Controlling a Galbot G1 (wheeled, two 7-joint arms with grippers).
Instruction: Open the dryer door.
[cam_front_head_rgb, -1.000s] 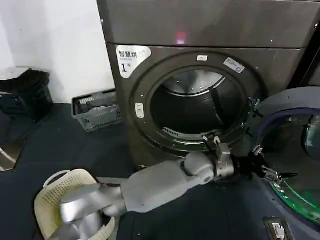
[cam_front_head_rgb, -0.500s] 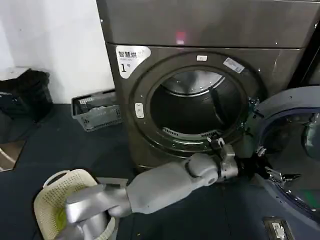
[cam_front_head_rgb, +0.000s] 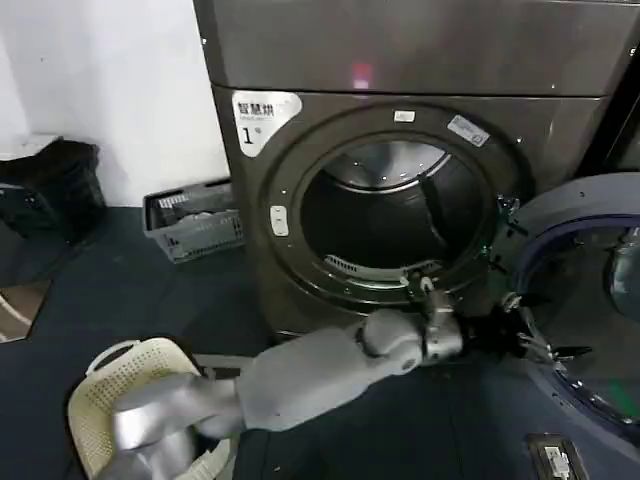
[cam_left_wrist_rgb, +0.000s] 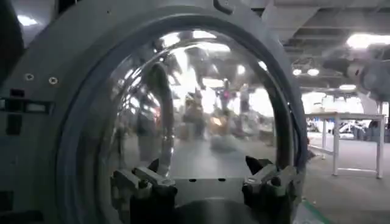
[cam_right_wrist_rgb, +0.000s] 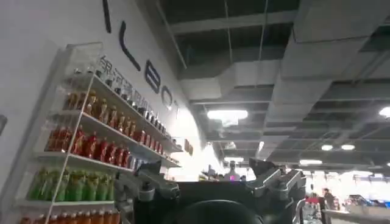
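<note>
The dryer stands against the wall with its steel drum exposed. The dryer door hangs swung wide to the robot's right of the opening, its inner face turned toward the camera. The left end effector, on an arm stretched across the front of the machine, sits at the door's lower inner edge; in the left wrist view its fingers stand spread apart against the door's domed glass, apparently clasping nothing. The right end effector points up toward a ceiling and a shelf of bottles, fingers parted. A pale laundry basket sits on the floor beside the left arm.
</note>
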